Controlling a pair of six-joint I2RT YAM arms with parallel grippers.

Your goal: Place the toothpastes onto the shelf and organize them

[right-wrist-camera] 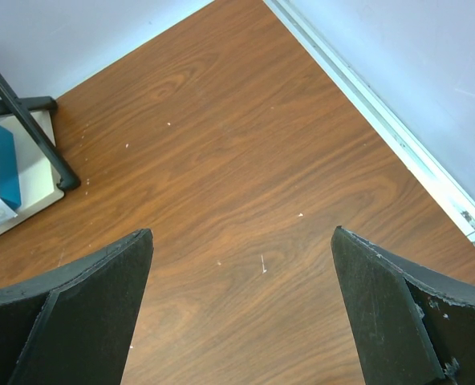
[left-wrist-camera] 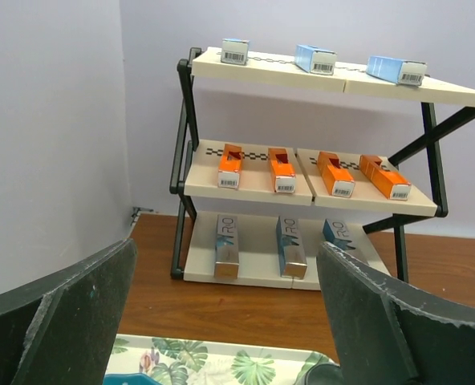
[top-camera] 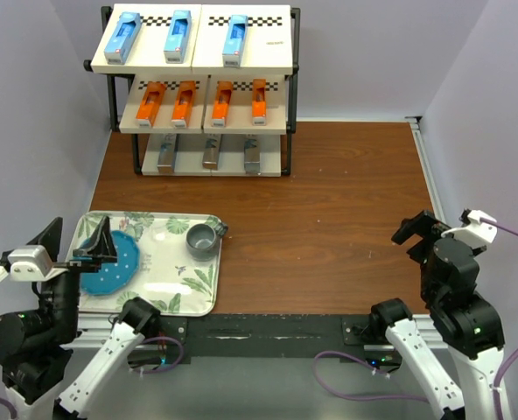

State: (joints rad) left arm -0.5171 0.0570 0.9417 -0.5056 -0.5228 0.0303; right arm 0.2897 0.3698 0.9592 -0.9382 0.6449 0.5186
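The shelf (top-camera: 272,52) stands at the table's far left and also shows in the left wrist view (left-wrist-camera: 253,188). Three light blue toothpastes (top-camera: 179,35) lie on its top tier. Several orange ones (top-camera: 150,103) lie on the middle tier. Three metallic dark blue ones (top-camera: 212,151) lie on the bottom tier, and one of them (right-wrist-camera: 5,164) shows at the left of the right wrist view. My left gripper (top-camera: 75,243) is open and empty above the tray, facing the shelf (left-wrist-camera: 225,249). My right gripper (top-camera: 421,232) is open and empty over bare wood near the right edge (right-wrist-camera: 241,231).
A leaf-patterned tray (top-camera: 167,262) sits at the near left with a round blue plate (top-camera: 110,267) and a grey cup (top-camera: 203,239) on it. A metal rail (top-camera: 427,166) runs along the table's right edge. Walls close in the left, back and right.
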